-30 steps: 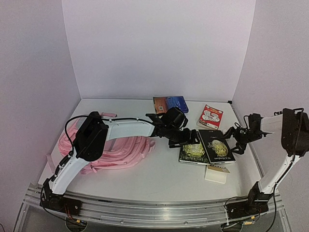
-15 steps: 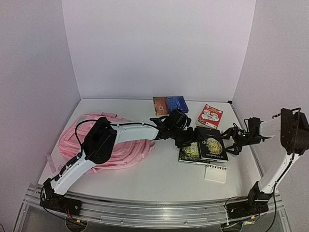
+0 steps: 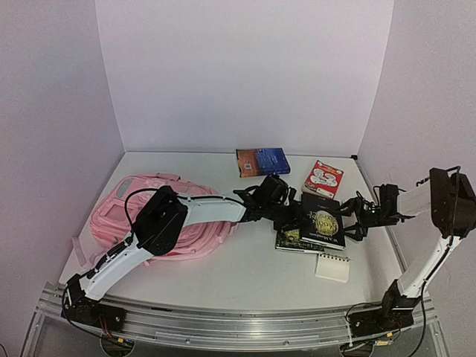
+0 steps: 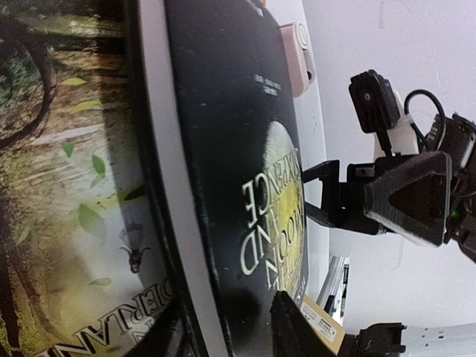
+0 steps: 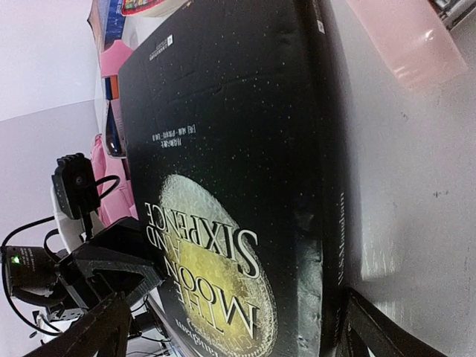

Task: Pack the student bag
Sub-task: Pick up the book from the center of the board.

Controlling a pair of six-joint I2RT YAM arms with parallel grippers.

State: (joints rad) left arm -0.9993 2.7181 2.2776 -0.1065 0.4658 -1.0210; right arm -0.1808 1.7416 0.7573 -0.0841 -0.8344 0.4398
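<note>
Book [image 3: 322, 220] near table's [image 3: 245, 275] right edge: left hand [image 3: 296, 217] clamped on it, right hand [image 3: 351, 223] apart around its other side.

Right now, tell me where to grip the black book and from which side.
Take the black book by its long left edge, coming in low from the left with the left hand. That edge rests on the green book, raised off the table, so a finger can probably slip under.
</note>
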